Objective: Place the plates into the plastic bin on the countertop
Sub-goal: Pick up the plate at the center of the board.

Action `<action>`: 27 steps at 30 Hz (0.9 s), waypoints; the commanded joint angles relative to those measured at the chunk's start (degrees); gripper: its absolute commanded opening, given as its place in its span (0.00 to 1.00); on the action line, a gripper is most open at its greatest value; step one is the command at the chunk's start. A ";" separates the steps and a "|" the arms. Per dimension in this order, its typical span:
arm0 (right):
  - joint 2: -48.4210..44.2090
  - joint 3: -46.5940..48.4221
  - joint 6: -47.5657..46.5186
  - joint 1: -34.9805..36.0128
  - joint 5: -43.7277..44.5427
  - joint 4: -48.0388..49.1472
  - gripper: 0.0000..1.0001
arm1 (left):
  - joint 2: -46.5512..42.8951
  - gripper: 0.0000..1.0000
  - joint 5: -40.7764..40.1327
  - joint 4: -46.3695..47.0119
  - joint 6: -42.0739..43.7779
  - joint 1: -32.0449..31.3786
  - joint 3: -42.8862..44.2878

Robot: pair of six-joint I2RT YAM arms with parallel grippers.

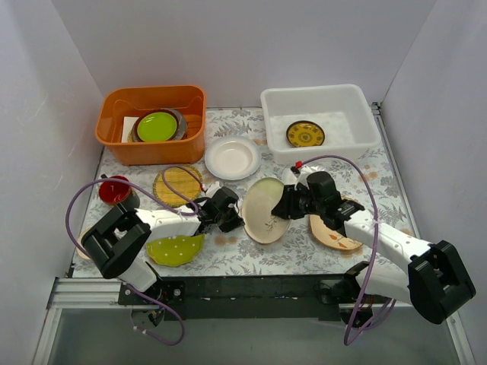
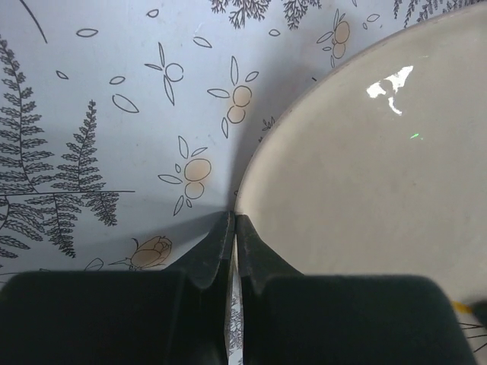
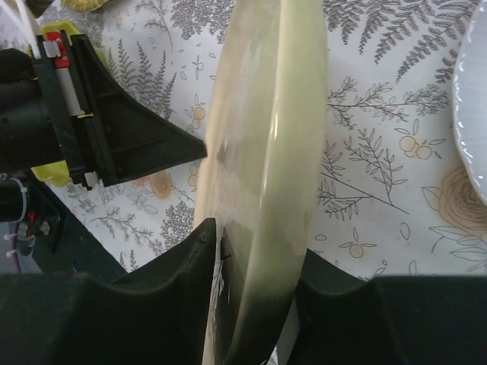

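**Pinched and tilted on edge**

From above, we see the right end effector (image 1: 283, 207) pinching the glossy round pale green plate (image 1: 262, 214). The plate is tilted up over the fern-printed bench (image 1: 251, 257), apart from the translucent plastic bin (image 1: 359, 122).

Left wrist: the left end effector (image 2: 235, 222) is pressed together, tips at the plate's smooth rim.

Right wrist: the plate runs edge-on, its bottom hidden between fingers (image 3: 186, 266).

On the countertop (image 1: 380, 182), the plastic bin (image 1: 358, 114) sits far right with a lone plate (image 1: 305, 134) in it, a tub (image 1: 114, 138) holding stacked dishes (image 1: 157, 125) sits far left, a mug (image 1: 115, 189) stands at the left, and a tilted plate (image 1: 262, 213) stands centre between the left gripper (image 1: 237, 217) and right gripper (image 1: 283, 207).
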 commanded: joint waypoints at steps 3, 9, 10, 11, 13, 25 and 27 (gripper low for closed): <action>0.40 -0.10 0.68 0.57 -4.20 2.91 0.27 | 5.29 0.00 -0.38 -8.81 1.43 -1.08 -3.94; -0.92 1.39 0.42 0.39 -2.00 0.54 0.08 | 4.50 0.00 -0.81 -9.42 1.60 -1.08 -3.50; -1.18 1.57 0.42 0.39 -1.48 0.54 0.07 | 3.89 0.00 -0.90 -9.77 1.69 -1.17 -3.32; -1.70 1.66 0.42 0.39 -1.21 -1.12 0.06 | 3.62 0.00 -1.16 -10.12 1.78 -1.17 -3.15; -2.15 1.92 0.42 0.39 -0.60 -1.40 0.04 | 2.49 0.00 -1.69 -11.44 2.22 -1.17 -2.10; -2.24 9.03 -0.55 0.30 3.10 -5.79 0.01 | -11.49 0.51 -6.61 -18.56 7.31 -1.70 3.62; -1.89 10.52 -0.55 0.30 3.10 -6.05 0.01 | -14.46 0.57 -6.70 -19.09 8.10 -1.70 4.58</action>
